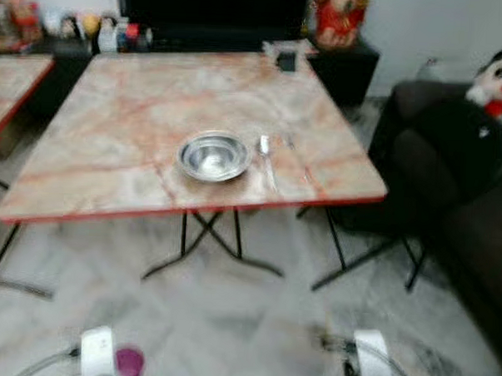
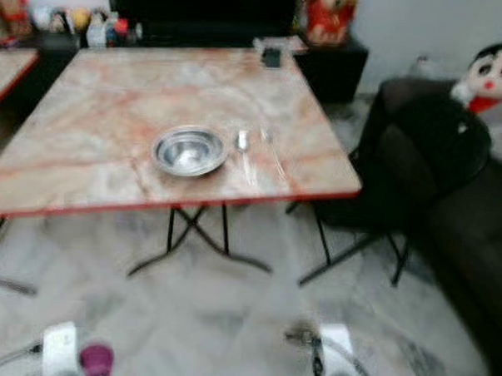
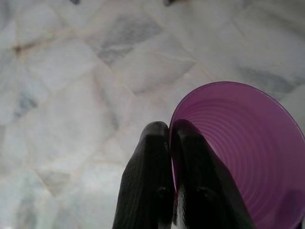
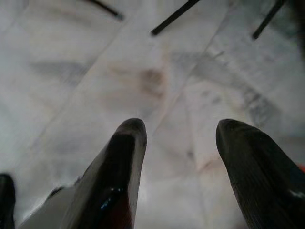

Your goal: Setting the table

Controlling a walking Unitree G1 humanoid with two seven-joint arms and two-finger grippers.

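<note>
Folding counter [image 1: 137, 125] with a pink-veined marble top and red edge stands on black crossed legs over a pale marble tile floor [image 1: 228, 320]. A second counter [image 1: 10, 82] of the same finish sits at the robot's left. Behind: a dark low cabinet [image 1: 340, 67] with a red figurine [image 1: 340, 15] on it, and a row of small bottles and clutter [image 1: 91, 27] further left, too blurred to identify. A dark sofa [image 1: 459, 189] is at the right with a cartoon plush doll [image 1: 499, 78] on it. Near the counter's front edge sits a steel bowl [image 1: 213, 155], looks empty. Just right of it lies a spoon [image 1: 266, 155], and beside that a second thin utensil [image 1: 296, 157], type unclear from blur. A small dark object [image 1: 287, 60] sits at the far edge. Left gripper [image 3: 169, 131] hangs low over the floor, jaws pinched narrow on the rim of a purple cup [image 3: 243, 148], one finger inside the rim, one outside; cup interior looks empty. Right gripper [image 4: 181, 133] also hangs low over the floor, jaws spread wide, holding nothing.
</note>
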